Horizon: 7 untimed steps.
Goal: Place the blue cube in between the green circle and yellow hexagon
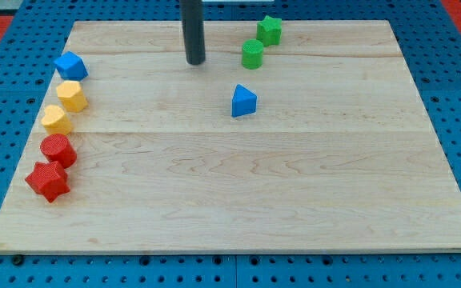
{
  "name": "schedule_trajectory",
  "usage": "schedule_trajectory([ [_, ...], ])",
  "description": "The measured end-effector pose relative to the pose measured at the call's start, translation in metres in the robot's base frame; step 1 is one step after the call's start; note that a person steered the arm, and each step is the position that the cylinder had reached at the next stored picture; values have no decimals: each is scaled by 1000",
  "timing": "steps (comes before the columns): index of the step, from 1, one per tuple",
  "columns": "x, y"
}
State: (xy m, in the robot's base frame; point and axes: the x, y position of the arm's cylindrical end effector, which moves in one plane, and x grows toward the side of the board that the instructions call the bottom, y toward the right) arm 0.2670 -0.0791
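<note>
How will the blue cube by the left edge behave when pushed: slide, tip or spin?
Blue cube likely slides rather than rolls: flat faces, low squat shape. An off-centre push from my tip may spin it. The yellow hexagon sits very close, so it could get nudged.

Blue cube, yellow hexagon, green circle, pale wooden board.

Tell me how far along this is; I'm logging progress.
Nothing looks done. The blue cube sits at the view's left edge, just above the yellow hexagon, far from the green circle. My tip rests mid-board near the top, touching no block. Left: push the cube between the two.
</note>
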Motion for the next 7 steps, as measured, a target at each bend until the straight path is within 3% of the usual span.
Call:
schedule_trajectory([
  [2,-25,-222],
  [3,-12,-226],
  [5,55,-223],
  [7,56,-159],
])
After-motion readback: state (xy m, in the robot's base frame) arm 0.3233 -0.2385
